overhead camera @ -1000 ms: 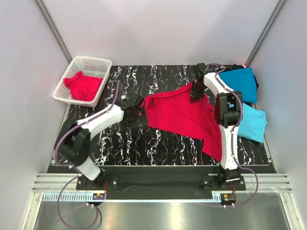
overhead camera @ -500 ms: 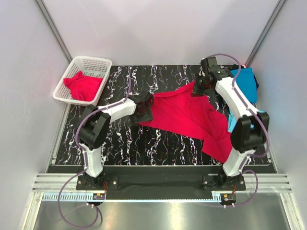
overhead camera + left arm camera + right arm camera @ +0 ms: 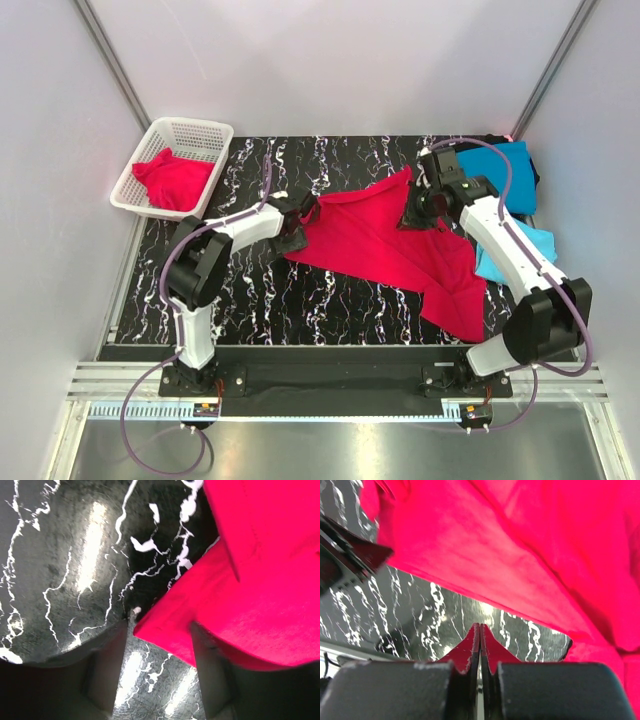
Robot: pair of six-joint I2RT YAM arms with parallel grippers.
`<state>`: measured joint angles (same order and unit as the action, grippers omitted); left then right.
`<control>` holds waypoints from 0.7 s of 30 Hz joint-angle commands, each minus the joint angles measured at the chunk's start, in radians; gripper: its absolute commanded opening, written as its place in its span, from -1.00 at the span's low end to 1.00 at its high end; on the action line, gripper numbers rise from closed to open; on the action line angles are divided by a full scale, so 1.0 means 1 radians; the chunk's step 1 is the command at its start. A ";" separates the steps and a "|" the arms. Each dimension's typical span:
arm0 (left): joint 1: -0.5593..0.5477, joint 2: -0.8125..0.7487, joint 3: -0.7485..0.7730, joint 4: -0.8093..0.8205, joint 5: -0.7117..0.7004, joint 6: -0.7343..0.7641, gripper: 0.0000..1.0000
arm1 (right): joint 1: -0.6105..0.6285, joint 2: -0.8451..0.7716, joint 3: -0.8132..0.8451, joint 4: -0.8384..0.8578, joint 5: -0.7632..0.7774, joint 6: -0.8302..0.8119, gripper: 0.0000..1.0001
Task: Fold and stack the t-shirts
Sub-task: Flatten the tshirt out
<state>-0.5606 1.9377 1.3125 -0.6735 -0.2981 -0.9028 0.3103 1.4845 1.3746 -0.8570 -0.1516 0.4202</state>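
A crimson t-shirt [image 3: 380, 240] lies spread across the middle of the black marbled table [image 3: 330, 300]. My left gripper [image 3: 300, 222] is at its left edge. In the left wrist view the jaws of that gripper [image 3: 159, 627] stand apart, with a corner of the shirt [image 3: 260, 580] lying between them against the right finger [image 3: 207, 670]. My right gripper [image 3: 418, 205] is above the right part of the shirt, nearer than its far corner. Its jaws [image 3: 480, 626] are pressed together with red at the tips, and the shirt [image 3: 520, 540] lies on the table beneath them.
A white mesh basket [image 3: 190, 125] at the far left holds another red shirt [image 3: 172, 180]. A teal-blue shirt [image 3: 500, 170] and a sky-blue one [image 3: 525, 255] lie at the right edge beside the right arm. Grey walls close in on both sides.
The left gripper slid right onto the shirt's left edge and its jaws narrowed. The right gripper moved right and nearer.
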 commanded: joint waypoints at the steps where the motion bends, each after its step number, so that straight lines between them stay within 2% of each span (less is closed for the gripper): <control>1: 0.007 0.056 0.013 0.018 -0.003 -0.019 -0.11 | 0.023 -0.061 -0.057 0.015 -0.008 0.035 -0.92; 2: 0.007 0.058 0.014 0.022 0.002 -0.016 -0.27 | 0.030 -0.070 -0.089 0.009 0.006 0.040 -0.92; 4: 0.007 0.055 0.017 0.025 0.022 -0.013 -0.30 | 0.038 -0.101 -0.124 -0.005 0.038 0.061 -0.92; 9: 0.007 0.029 -0.004 0.028 0.021 -0.011 -0.32 | 0.039 -0.171 -0.281 -0.057 0.228 0.138 -0.92; 11: 0.007 0.014 -0.013 0.028 0.002 -0.010 -0.52 | 0.039 -0.194 -0.348 -0.063 0.253 0.158 -0.91; 12: 0.008 0.009 -0.022 0.022 -0.018 -0.011 -0.81 | 0.039 -0.219 -0.368 -0.063 0.259 0.176 -0.91; 13: 0.013 0.004 -0.025 0.019 -0.024 -0.015 -0.97 | 0.041 -0.230 -0.387 -0.062 0.256 0.180 -0.91; 21: 0.060 -0.025 -0.033 -0.049 -0.117 -0.059 -1.00 | 0.050 -0.311 -0.459 -0.082 0.210 0.213 -0.91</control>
<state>-0.5320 1.9373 1.3125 -0.6605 -0.3218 -0.9295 0.3466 1.2064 0.9134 -0.9337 0.0525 0.5991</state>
